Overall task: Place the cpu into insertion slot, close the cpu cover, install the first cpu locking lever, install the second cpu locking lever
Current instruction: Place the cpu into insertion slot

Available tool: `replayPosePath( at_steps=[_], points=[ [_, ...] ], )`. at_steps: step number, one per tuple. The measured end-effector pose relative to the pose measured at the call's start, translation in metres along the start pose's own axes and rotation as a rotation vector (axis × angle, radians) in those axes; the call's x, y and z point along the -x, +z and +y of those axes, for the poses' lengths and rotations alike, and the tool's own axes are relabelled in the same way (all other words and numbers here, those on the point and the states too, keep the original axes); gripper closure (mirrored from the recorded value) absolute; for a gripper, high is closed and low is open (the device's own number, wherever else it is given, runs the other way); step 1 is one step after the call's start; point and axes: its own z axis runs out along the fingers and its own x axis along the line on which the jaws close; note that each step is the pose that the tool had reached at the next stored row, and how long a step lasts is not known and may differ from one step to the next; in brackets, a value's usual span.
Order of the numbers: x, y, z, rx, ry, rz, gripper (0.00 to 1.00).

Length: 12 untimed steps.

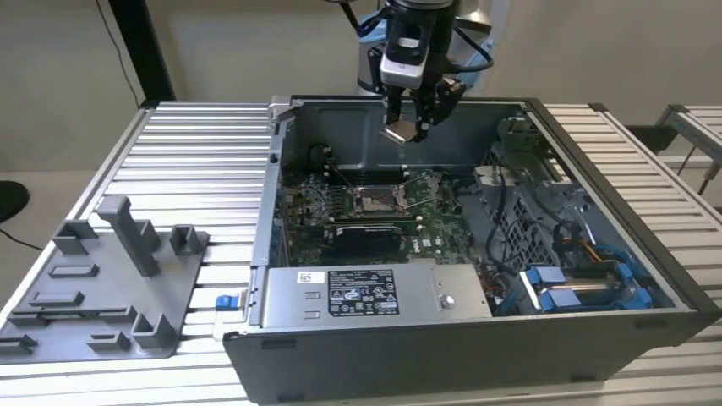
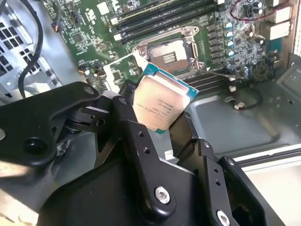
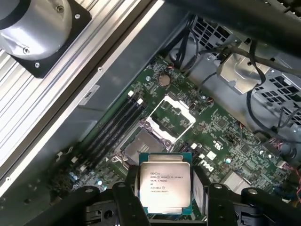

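Gripper (image 1: 407, 127) closes on the cpu (image 3: 164, 184) by opposite edges, likely so its underside stays untouched, high above the far part of the open case (image 1: 451, 355). Its silvery-grey top (teal rim showing) faces both wrist views. Below, well apart, lies the insertion slot (image 3: 138, 143), its cpu cover (image 3: 178, 115) seemingly swung open.

Exterior high, both wrist views near cpu (image 3: 164, 188)
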Motion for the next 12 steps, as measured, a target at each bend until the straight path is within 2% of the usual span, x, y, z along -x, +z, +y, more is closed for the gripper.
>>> replayPosePath(
  at_steps=[3,7,12],
  points=[
    [-0.0008,-0.0004,-0.0009,0.0024,0.027,-0.0003,1.0],
    [-0.0042,-0.0039,-0.0049,0.006,0.036,0.0035,1.0],
    [-0.0043,-0.004,-0.0051,0.0084,0.096,-0.0016,1.0]
  ],
)
